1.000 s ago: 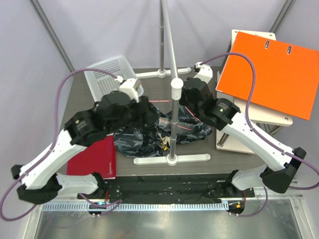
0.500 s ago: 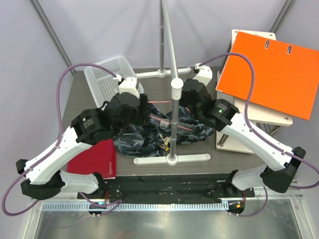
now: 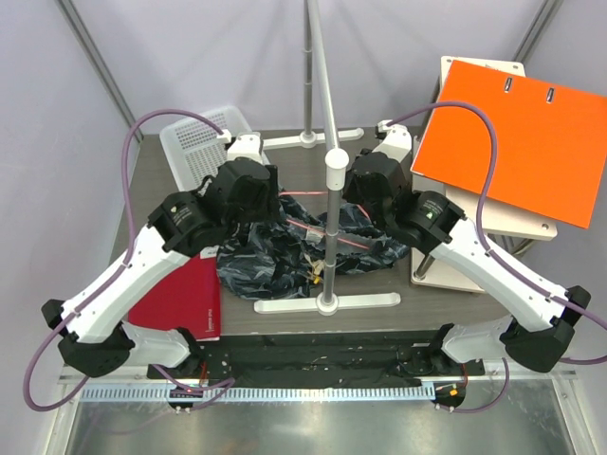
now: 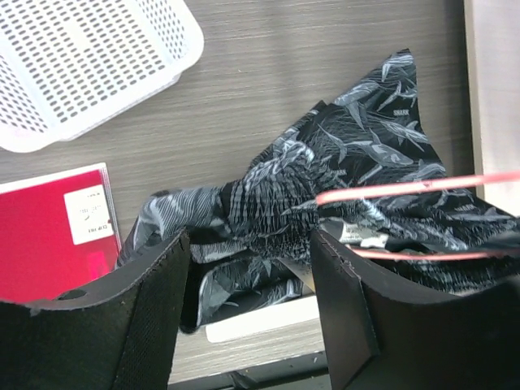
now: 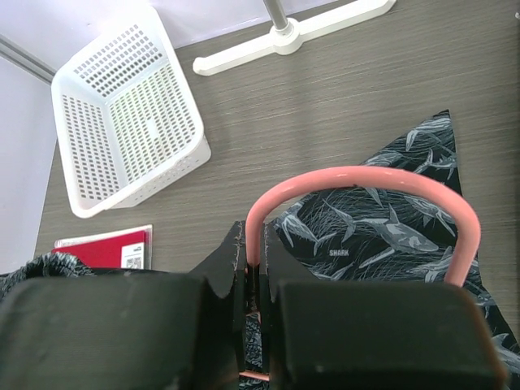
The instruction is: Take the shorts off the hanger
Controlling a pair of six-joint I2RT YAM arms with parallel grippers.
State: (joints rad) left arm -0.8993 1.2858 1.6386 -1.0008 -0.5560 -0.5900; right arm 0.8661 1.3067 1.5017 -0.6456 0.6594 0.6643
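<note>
1. L end effector (image 4: 248, 240) has swung rearward; jaws apart, empty, over shorts (image 4: 268, 187) heaped on table (image 4: 325, 49).
2. R end effector (image 5: 252, 276) clamps hanger (image 5: 361, 175) hook.
3. Shorts prob. not yet freed; cloth needs regrasp.

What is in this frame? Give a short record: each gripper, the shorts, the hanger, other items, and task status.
left gripper: jaws open, poised over a bunched part of the shorts
right gripper: jaws shut on the hanger's hook
shorts: dark, shark print, crumpled on the table
hanger: pink wire, lying across the shorts
other items: white basket, red notebook, rail stand, orange binder
task status: shorts not yet clear of the hanger
</note>
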